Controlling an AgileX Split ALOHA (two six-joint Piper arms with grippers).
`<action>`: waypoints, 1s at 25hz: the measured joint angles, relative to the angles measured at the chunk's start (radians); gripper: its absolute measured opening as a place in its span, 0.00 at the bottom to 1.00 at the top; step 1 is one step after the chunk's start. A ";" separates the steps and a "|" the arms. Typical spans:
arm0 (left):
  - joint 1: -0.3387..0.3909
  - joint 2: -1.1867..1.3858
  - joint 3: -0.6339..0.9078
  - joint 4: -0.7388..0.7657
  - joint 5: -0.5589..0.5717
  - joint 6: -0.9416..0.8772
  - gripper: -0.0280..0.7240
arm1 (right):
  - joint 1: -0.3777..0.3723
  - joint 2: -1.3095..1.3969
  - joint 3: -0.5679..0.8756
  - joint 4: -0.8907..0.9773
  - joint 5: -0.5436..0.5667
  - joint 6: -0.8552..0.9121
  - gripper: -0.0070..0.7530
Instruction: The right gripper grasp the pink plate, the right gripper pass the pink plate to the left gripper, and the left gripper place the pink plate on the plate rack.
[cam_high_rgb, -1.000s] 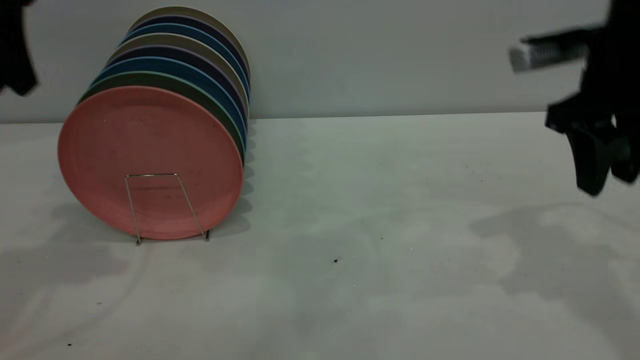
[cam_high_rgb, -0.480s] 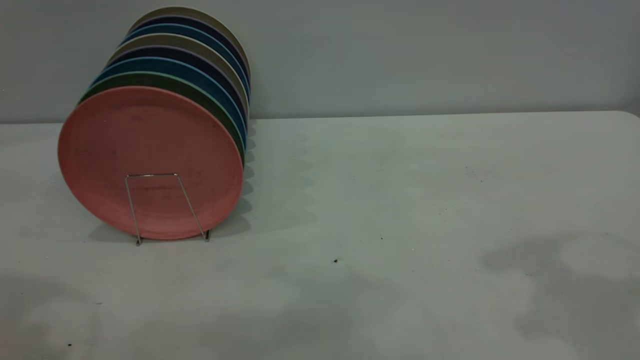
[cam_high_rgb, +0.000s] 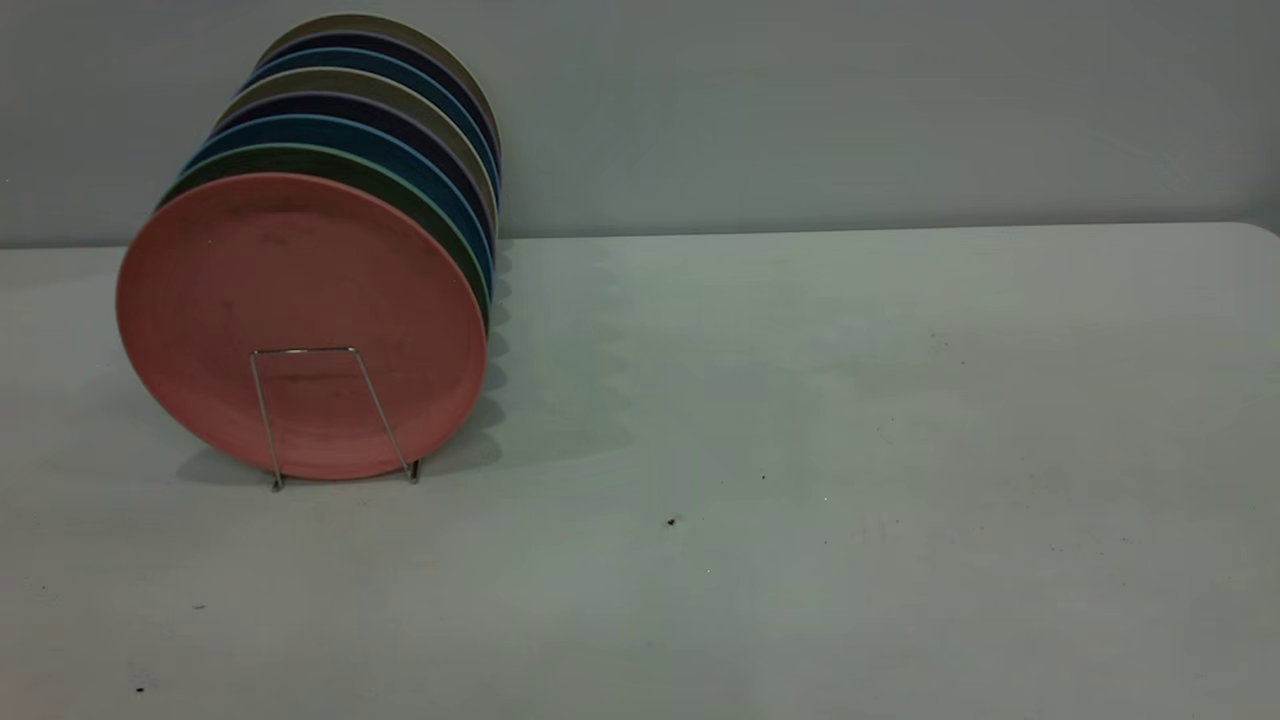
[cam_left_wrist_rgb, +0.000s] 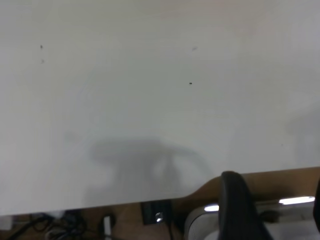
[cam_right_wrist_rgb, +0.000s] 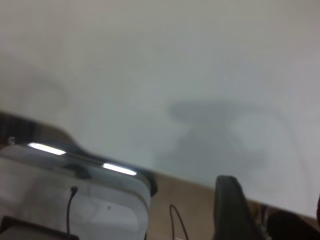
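The pink plate (cam_high_rgb: 300, 300) stands upright on its edge in the front slot of the plate rack (cam_high_rgb: 300, 349), behind the rack's front wire loop. Neither gripper shows in the exterior view. In the left wrist view the left gripper (cam_left_wrist_rgb: 272, 192) hangs high over the table's near edge, with its fingers (cam_left_wrist_rgb: 235, 205) wide apart and nothing between them. In the right wrist view the right gripper (cam_right_wrist_rgb: 270, 200) is also over the table edge, fingers (cam_right_wrist_rgb: 227, 207) apart and empty. Both grippers are far from the plate.
Several more plates stand in the rack behind the pink one: a green plate (cam_high_rgb: 330, 160), then blue, dark purple and beige ones. The white table (cam_high_rgb: 800, 450) runs to the right of the rack. A grey wall stands behind.
One second ago both arms showed at the exterior view's left and right edges. They have withdrawn out of that view and their shadows have faded from the table. The plates have not moved.
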 joint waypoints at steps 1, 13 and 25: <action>0.000 -0.048 0.026 0.000 -0.001 -0.013 0.57 | 0.000 -0.045 0.031 0.007 0.000 -0.006 0.56; 0.000 -0.533 0.205 0.004 0.012 0.019 0.57 | 0.000 -0.522 0.392 0.011 -0.071 -0.079 0.56; 0.000 -0.660 0.229 0.040 0.093 0.024 0.57 | 0.000 -0.646 0.442 0.010 -0.109 -0.084 0.56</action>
